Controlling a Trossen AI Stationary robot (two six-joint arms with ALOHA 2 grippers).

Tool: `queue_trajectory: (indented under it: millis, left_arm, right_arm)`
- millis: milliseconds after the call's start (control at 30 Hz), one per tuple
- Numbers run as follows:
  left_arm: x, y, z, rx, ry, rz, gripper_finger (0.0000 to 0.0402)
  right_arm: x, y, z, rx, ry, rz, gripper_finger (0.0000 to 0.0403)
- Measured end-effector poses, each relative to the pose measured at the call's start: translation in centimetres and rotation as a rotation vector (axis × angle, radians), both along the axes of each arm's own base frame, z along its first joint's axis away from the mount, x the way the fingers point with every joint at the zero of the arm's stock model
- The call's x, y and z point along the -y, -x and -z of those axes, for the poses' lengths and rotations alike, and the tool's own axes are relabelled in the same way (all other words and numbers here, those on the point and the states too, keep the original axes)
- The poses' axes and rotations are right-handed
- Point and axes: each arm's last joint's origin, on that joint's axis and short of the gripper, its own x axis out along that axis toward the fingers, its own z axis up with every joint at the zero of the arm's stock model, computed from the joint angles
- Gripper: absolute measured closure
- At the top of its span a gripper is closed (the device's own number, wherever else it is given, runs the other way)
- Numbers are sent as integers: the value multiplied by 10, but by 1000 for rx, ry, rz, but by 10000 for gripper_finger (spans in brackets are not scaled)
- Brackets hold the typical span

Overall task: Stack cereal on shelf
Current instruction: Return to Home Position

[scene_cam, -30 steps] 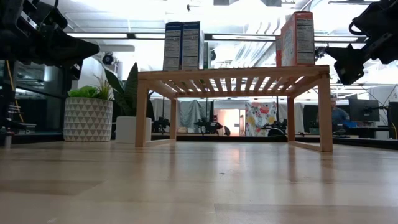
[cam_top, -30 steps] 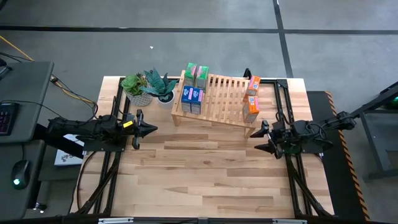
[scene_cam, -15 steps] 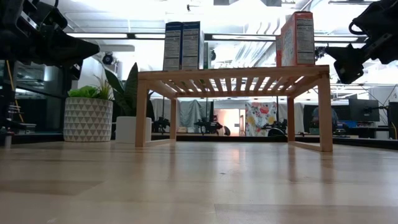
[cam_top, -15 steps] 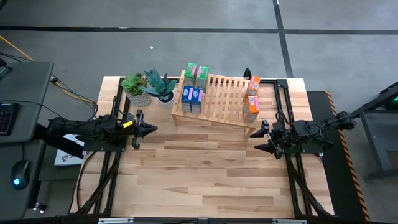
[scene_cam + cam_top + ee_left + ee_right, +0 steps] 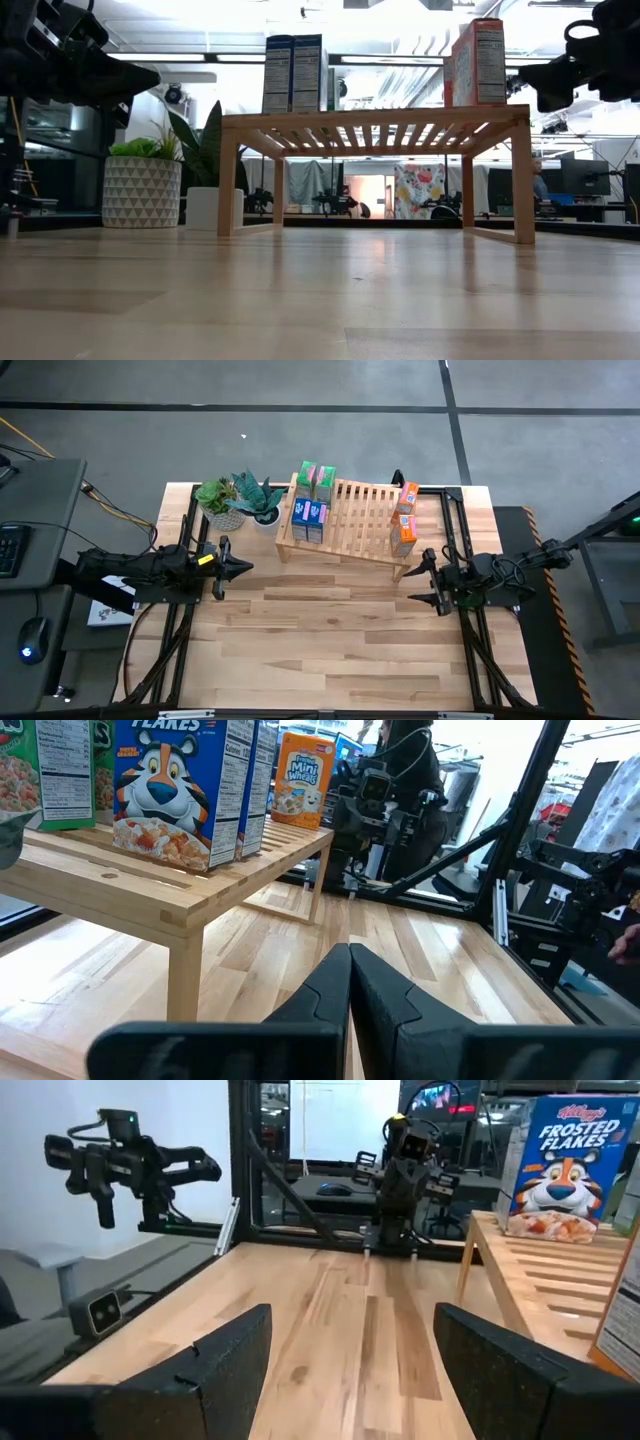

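Right end effector point(image 5: 418, 582) is above the table, fingers wide; left end effector point(image 5: 247, 567) closed, near slatted wooden shelf point(image 5: 360, 510).

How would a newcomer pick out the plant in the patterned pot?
Find the wooden shelf; two potted plants stand beside its end on the left arm's side. The patterned-pot plant is the one farther from the shelf, its white pot covered in triangles, unlike the plain-pot plant.

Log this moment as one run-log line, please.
left gripper: shut, left of shelf | right gripper: open, by shelf's right front corner | green boxes, blue boxes: left end | orange boxes: right end
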Motion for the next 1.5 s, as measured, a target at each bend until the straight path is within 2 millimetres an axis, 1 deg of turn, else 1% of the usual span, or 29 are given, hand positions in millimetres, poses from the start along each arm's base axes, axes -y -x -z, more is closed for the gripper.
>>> queue_trajectory:
  millis: [133,233,333,400,433,500,567,600,633,700,833,1100,1333,1500]
  left_arm:
    - [0,0,0,0,0,0,401]
    - [0,0,0,0,0,0,402]
    - [0,0,0,0,0,0,402]
    - [0,0,0,0,0,0,402]
    - [0,0,0,0,0,0,402]
    - [0,0,0,0,0,0,402]
    - [0,0,0,0,0,0,401]
    - [0,0,0,0,0,0,402]
    - [0,0,0,0,0,0,402]
    - [0,0,0,0,0,0,401]
    - [0,0,0,0,0,0,401]
    - [0,0,0,0,0,0,401]
    - [0,0,0,0,0,0,401]
    - [0,0,0,0,0,0,402]
  right_arm:
    - [1,0,-1,9,7,42,130]
    - [1,0,-1,13,31,33,131]
    - [1,0,-1,12,22,48,152]
    - [2,0,-1,13,20,55,188]
    - [2,0,-1,12,14,62,214]
    - [2,0,-1,13,0,72,280]
    - [3,0,-1,14,-10,95,358]
    - [3,0,-2,16,-18,110,379]
    - [4,0,-2,18,-21,125,386]
    - [4,0,-2,23,-30,147,381]
    - [7,0,-3,27,-45,251,399]
    - [11,0,-3,30,-81,386,402]
    - [12,0,-3,31,-114,405,402]
    - [12,0,-3,31,-86,406,400]
